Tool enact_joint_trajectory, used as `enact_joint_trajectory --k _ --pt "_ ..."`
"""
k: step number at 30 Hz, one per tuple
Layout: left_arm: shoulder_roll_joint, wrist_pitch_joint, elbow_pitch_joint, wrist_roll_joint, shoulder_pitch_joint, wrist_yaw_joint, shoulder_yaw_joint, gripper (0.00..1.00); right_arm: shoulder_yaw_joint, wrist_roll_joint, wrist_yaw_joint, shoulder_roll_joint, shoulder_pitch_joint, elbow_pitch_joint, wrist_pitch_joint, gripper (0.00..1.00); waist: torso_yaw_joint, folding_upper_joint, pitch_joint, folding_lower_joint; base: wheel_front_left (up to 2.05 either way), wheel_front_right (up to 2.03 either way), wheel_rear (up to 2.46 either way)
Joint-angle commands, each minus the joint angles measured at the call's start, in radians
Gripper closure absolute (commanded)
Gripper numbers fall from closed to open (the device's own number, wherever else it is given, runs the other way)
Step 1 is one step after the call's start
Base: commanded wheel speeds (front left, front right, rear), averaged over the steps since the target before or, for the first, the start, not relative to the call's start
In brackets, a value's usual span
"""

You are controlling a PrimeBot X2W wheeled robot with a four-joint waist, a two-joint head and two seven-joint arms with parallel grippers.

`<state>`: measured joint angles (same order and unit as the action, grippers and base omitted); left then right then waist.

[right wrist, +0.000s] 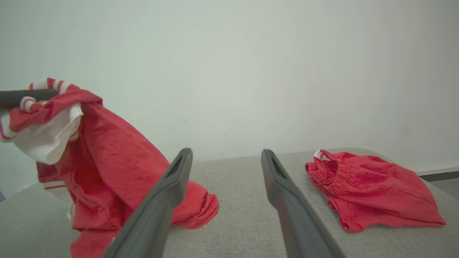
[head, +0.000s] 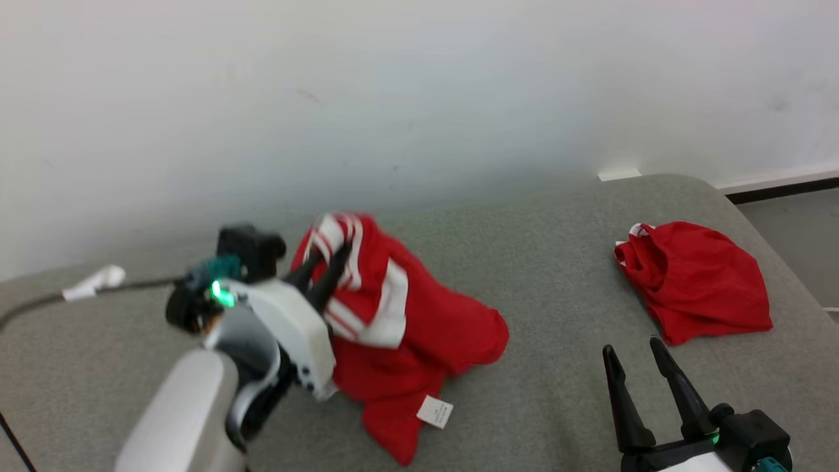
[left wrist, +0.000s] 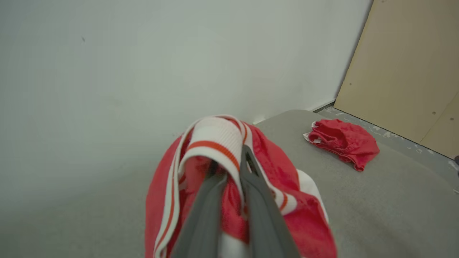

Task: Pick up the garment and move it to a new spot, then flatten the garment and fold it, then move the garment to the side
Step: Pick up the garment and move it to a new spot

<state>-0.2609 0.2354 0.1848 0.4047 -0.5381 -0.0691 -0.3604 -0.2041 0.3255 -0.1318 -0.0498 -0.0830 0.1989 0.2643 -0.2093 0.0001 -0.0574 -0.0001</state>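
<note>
Head view: red-and-white garment (head: 419, 321) hangs lifted, its lower part trailing on the grey table (head: 557, 249).
Left gripper (head: 333, 252): pinched tight on the garment's striped trim — above the table's left half.
Right gripper (head: 632, 347): spread wide, empty — over the table's near right edge.
Second red cloth (head: 701, 282): bunched at the table's right end.
</note>
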Motion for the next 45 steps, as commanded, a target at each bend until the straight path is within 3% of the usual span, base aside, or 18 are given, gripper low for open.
enact_joint_trajectory --k 1,8,9,10,11,17,21,30,36,39,45 --pt "0.015 -0.035 0.058 0.027 0.069 0.008 0.000 1.00 -0.006 0.007 0.002 -0.004 -0.005 0.011 0.000 0.00 -0.014 -0.0001 0.011 0.0001 0.00 0.00 0.00" --pt "0.045 -0.171 0.302 0.025 0.159 0.019 0.002 1.00 -0.024 0.010 0.002 -0.012 -0.022 0.018 0.000 0.00 -0.030 -0.0001 0.024 0.0001 0.00 0.00 0.00" --pt "0.050 -0.193 0.343 0.022 0.159 0.021 0.001 0.83 -0.025 0.010 0.002 -0.013 -0.023 0.020 0.000 0.00 -0.029 -0.0001 0.025 0.0001 0.00 0.00 0.00" --pt "0.053 -0.211 0.383 0.017 0.159 0.021 -0.003 0.55 -0.027 0.010 0.002 -0.015 -0.023 0.023 0.000 0.00 -0.027 -0.0001 0.025 0.0001 0.00 0.00 0.00" --pt "0.060 -0.231 0.414 0.015 0.152 0.019 -0.005 0.00 -0.029 0.010 0.002 -0.016 -0.024 0.027 0.000 0.00 -0.024 -0.0001 0.026 0.0001 0.00 0.00 0.00" --pt "0.075 -0.346 0.506 -0.003 0.114 0.020 -0.010 0.00 -0.031 0.011 0.002 -0.018 -0.016 0.034 0.000 0.00 0.010 -0.0001 0.020 0.0001 0.00 0.00 0.00" --pt "0.066 -0.417 0.478 -0.011 0.116 0.037 -0.006 0.00 -0.020 0.011 0.002 -0.017 -0.008 0.029 0.000 0.00 0.033 -0.0001 0.011 0.0001 0.00 0.00 0.00" --pt "0.009 -0.493 0.229 -0.042 0.272 0.152 0.059 0.00 0.012 -0.005 0.002 -0.019 0.031 0.002 0.000 0.00 0.078 -0.0001 -0.006 0.0001 0.00 0.00 0.00" --pt "0.017 -0.500 0.025 -0.070 0.442 0.226 0.135 0.00 0.048 -0.006 0.002 -0.019 0.063 -0.029 0.000 0.00 0.103 -0.0001 -0.009 0.0001 0.00 0.00 0.00" --pt "0.045 -0.500 -0.054 -0.101 0.524 0.237 0.172 0.00 0.067 -0.004 0.002 -0.017 0.083 -0.038 0.000 0.00 0.113 -0.0001 -0.009 0.0001 0.00 0.00 0.00" --pt "0.108 -0.500 -0.106 -0.156 0.603 0.210 0.208 0.00 0.079 -0.006 0.002 -0.014 0.108 -0.046 0.000 0.00 0.125 -0.0001 -0.010 0.0001 0.00 0.00 0.00"
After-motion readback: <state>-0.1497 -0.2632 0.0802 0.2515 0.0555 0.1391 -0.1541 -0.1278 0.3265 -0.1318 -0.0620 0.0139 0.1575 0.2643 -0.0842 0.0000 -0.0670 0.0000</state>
